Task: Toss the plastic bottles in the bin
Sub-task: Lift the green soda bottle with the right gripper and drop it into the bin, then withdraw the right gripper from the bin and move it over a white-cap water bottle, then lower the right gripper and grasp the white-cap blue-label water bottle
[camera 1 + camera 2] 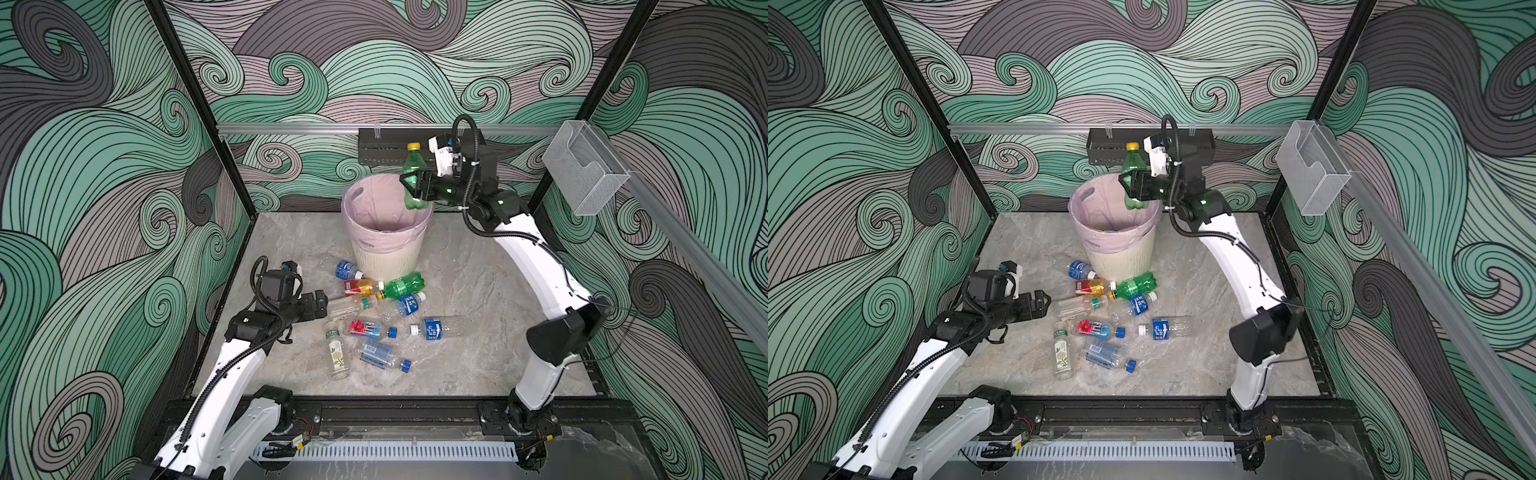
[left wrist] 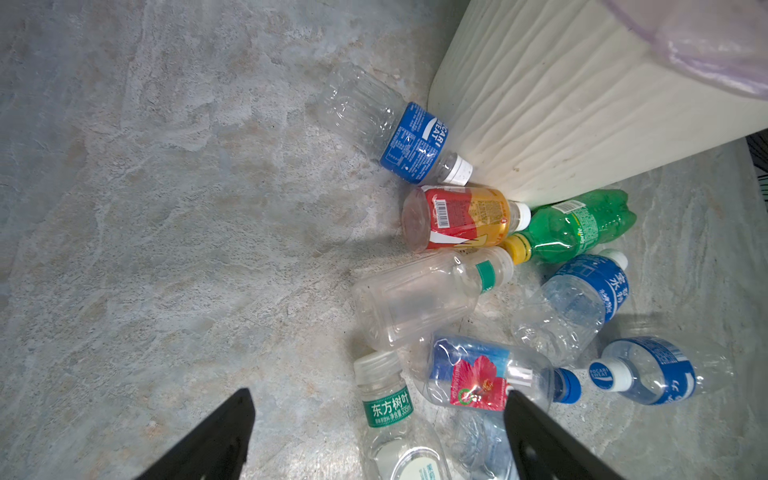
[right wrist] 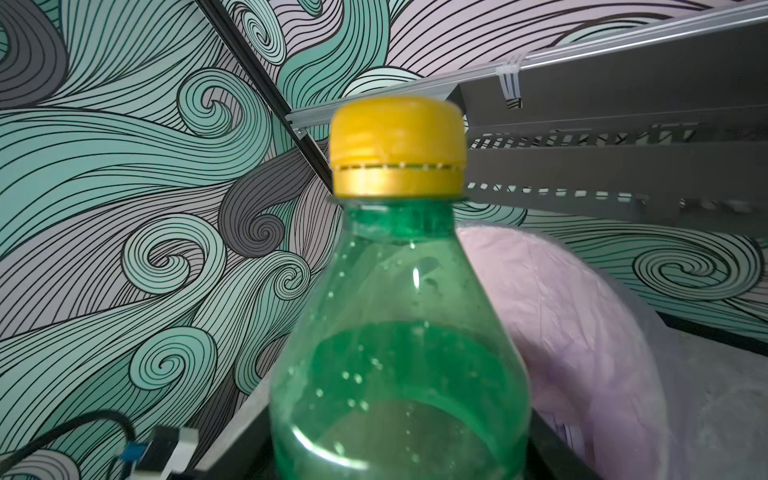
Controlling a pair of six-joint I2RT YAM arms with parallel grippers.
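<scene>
Up at the back, we see the right gripper opening around the middle of a green bottle, which stands upright in the air over the right edge of the bin's opening. Lower down, the left gripper hangs well above the bench with its jaws spread wide and nothing between them. We find the other plastic bottles lying clustered on the bench before the bin, a blue-labelled bottle touching its foot.
</scene>
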